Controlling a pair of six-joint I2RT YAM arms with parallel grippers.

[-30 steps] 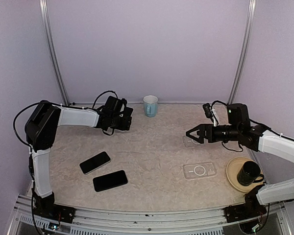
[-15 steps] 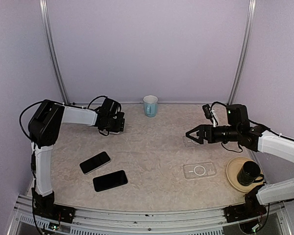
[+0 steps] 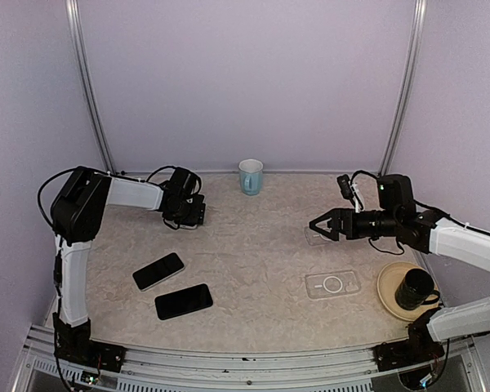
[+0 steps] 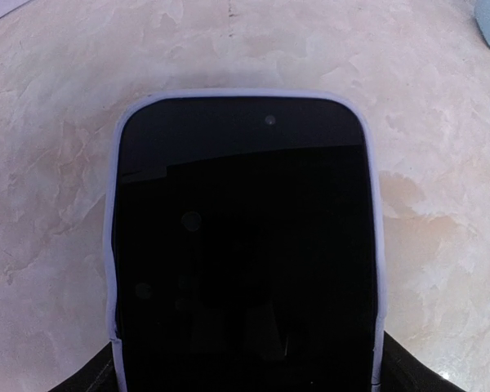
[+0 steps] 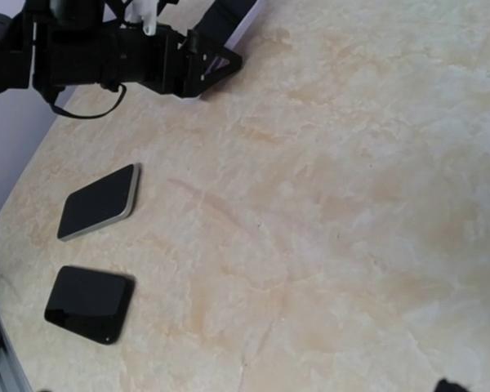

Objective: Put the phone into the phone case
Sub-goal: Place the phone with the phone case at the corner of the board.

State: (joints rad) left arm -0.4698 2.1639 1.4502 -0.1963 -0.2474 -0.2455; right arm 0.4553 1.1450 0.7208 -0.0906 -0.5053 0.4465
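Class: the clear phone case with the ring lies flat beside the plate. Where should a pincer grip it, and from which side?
Take the clear phone case across its two long edges, coming straight down from above. It lies flat on the table, so only the thin rim offers purchase, and the narrower span should suit the open right pincer.

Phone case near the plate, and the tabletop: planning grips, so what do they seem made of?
Phone case: clear plastic, probably glossy; the pattern beneath shows through it. Tabletop: matte beige with marble-like veining; stone or printed laminate, cannot tell.
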